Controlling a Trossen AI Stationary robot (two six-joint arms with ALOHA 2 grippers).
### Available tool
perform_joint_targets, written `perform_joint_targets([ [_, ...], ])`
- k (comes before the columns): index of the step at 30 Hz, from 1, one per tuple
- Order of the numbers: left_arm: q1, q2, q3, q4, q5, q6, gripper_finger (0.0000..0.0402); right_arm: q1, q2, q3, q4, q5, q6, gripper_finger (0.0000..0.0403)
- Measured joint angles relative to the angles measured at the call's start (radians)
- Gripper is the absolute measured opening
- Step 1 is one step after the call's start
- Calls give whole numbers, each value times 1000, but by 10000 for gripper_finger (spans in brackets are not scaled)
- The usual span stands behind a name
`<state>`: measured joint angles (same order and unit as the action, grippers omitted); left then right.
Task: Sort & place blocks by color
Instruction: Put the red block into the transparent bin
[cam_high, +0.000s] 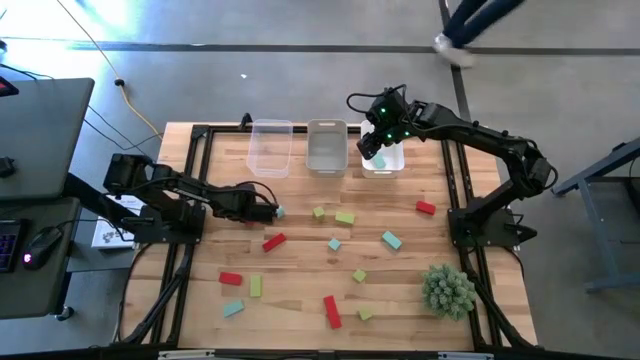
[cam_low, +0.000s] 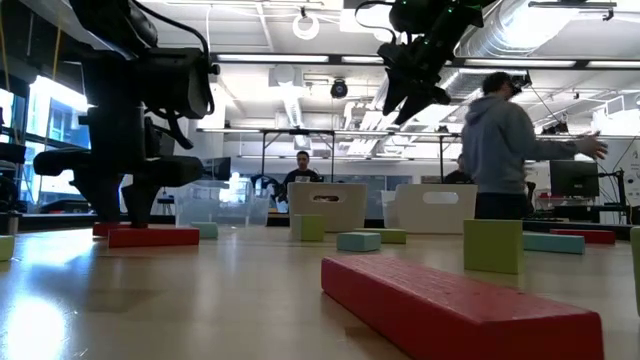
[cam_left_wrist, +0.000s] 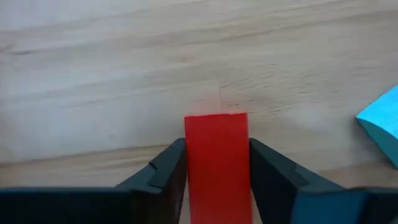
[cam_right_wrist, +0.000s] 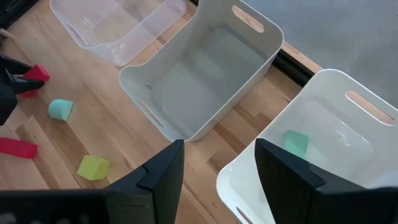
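My left gripper (cam_high: 268, 208) (cam_left_wrist: 216, 149) sits low over the table's left-middle, shut on a red block (cam_left_wrist: 216, 162). A teal block (cam_high: 280, 212) (cam_left_wrist: 382, 121) lies on the wood just beyond it. My right gripper (cam_high: 375, 143) (cam_right_wrist: 219, 168) hangs open and holds nothing, high above the right bin (cam_right_wrist: 348, 155). One teal block (cam_right_wrist: 296, 143) rests on that bin's floor. Loose red (cam_high: 273, 241), yellow-green (cam_high: 345, 217) and teal (cam_high: 391, 240) blocks lie flat across the table's middle and near side. My left gripper pinches the red block between its two fingers, one finger (cam_left_wrist: 165, 174) on each long side. The block runs along the fingers and its free end (cam_left_wrist: 216, 121) sticks out past the tips. Whether it is clear of the wood, I cannot tell.
Three bins stand in a row at the far edge: a clear one (cam_high: 270, 147), a middle one (cam_high: 326, 146) and the right one (cam_high: 383, 158). A spiky green plant (cam_high: 447, 290) stands at the near right corner. People (cam_low: 500, 140) are in the room beyond the table.
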<state>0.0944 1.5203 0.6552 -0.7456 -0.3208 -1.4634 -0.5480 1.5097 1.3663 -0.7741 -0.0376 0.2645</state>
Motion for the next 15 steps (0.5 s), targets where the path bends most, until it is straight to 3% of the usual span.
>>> perform_joint_targets([
  [3, 0, -1, 0, -5, 11, 59, 104, 0, 0, 0, 0, 0, 25, 186],
  [9, -2, -23, -3, 2, 24, 147, 104, 1, 0, 0, -1, 0, 49, 186],
  [15, -5, -122, 14, 18, 58, 251, 104, 21, 0, 0, -6, 0, 62, 186],
])
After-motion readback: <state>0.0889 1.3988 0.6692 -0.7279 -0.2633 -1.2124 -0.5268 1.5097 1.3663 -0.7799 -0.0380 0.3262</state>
